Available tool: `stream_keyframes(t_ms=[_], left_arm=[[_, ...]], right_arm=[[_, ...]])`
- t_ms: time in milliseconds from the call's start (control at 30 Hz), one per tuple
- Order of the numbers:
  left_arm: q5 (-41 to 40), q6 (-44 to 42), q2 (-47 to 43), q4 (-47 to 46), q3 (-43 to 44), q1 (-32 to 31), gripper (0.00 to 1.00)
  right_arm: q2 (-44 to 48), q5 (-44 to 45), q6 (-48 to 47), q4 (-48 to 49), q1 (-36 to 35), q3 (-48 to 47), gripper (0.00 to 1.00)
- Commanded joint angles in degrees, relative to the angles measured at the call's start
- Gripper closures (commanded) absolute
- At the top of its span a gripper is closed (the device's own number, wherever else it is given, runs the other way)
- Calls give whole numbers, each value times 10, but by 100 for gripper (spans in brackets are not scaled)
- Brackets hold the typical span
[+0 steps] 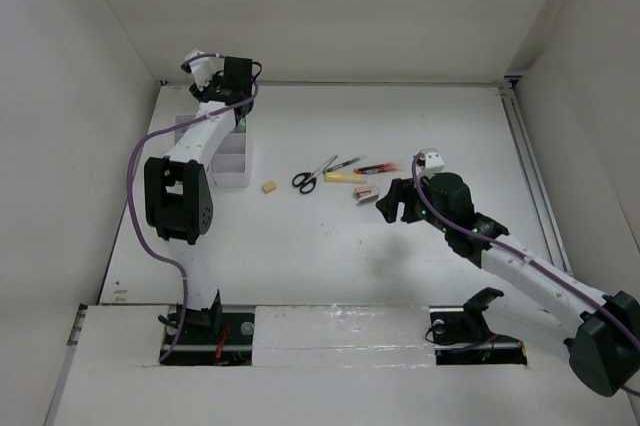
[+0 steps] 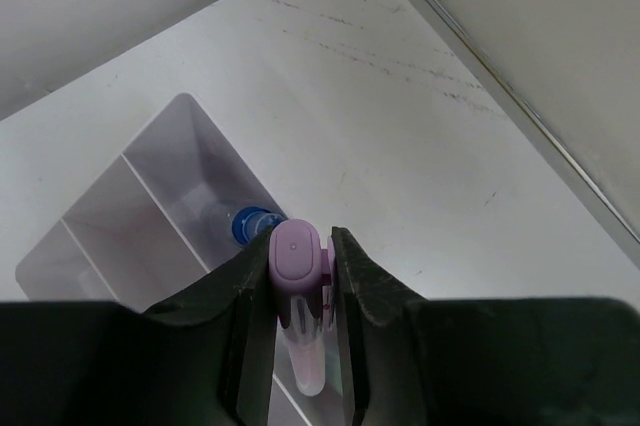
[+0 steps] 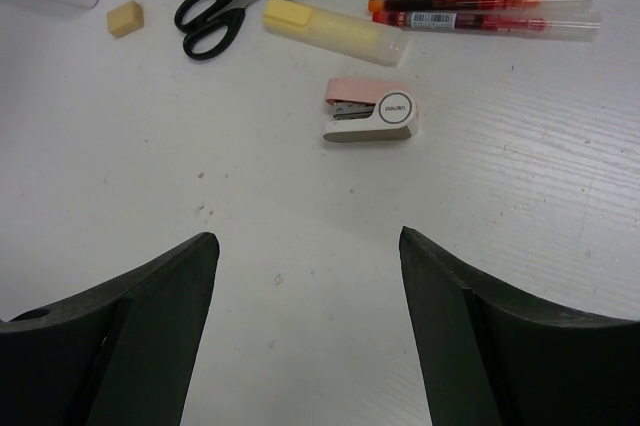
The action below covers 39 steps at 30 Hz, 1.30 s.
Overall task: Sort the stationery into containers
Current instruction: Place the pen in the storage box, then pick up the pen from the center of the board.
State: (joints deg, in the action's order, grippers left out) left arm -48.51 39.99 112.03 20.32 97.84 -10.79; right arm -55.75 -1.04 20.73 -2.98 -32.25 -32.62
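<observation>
Your white bench (image 1: 330, 256) stood boxed in by plain white walls (image 1: 330, 6), with the white plastic divided tray (image 2: 150, 171) near its far left corner. Your left arm reached over that tray, its claw (image 2: 300, 236) pinched narrow on a pink-capped clear marker (image 2: 296, 264). A blue-capped bottle (image 2: 252, 223) lay in one compartment. Your right claw (image 3: 308, 244) hung wide and empty above mid-bench, near a pink-and-white stapler (image 3: 370, 116), black-handled scissors (image 3: 225, 14) and a yellow highlighter (image 3: 330, 31).

Bright even light, soft shadows, wrist views sharp — overhead slightly grainy, no glare
</observation>
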Motion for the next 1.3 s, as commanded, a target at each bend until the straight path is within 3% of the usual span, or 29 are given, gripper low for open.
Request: stream_keyframes(t_ms=[0,33,167,233,367,433,533,567,700,800,933,1067,1267], left_arm=[[-18,11,-8,-17,-5,2,79],[-12,11,-8,-22,-10,2,67],[2,11,-20,-22,-10,2,44],[10,11,-41,-22,-10,-11,39],[2,5,-80,-17,-15,-38,43],[31,11,-100,-17,-15,-38,38],[60,-2,-145,-17,-20,-38,4],[75,-8,-163,-8,-20,-38,0],[124,-27,-189,39,23,-38,0],[187,-27,-220,86,38,-38,0],[264,-27,-306,71,-55,-38,0],[323,-27,-408,11,-218,-38,0],[402,-61,-484,17,-300,-38,0]], right_arm=[[13,0,-6,13,3,8,21],[13,0,-6,13,3,8,21],[13,0,-11,13,3,8,21],[13,0,-11,13,3,8,21],[7,5,-17,13,8,3,20],[-8,5,-17,13,8,-3,17],[-38,5,-31,13,8,-22,12],[-47,5,-31,13,8,-28,12],[-108,-17,-71,4,8,-76,12],[-166,-55,-128,-12,8,-133,17],[-225,-118,-186,-23,3,-208,18],[-308,-129,-271,-75,-9,-303,18],[-471,-135,-406,-219,-14,-466,23]])
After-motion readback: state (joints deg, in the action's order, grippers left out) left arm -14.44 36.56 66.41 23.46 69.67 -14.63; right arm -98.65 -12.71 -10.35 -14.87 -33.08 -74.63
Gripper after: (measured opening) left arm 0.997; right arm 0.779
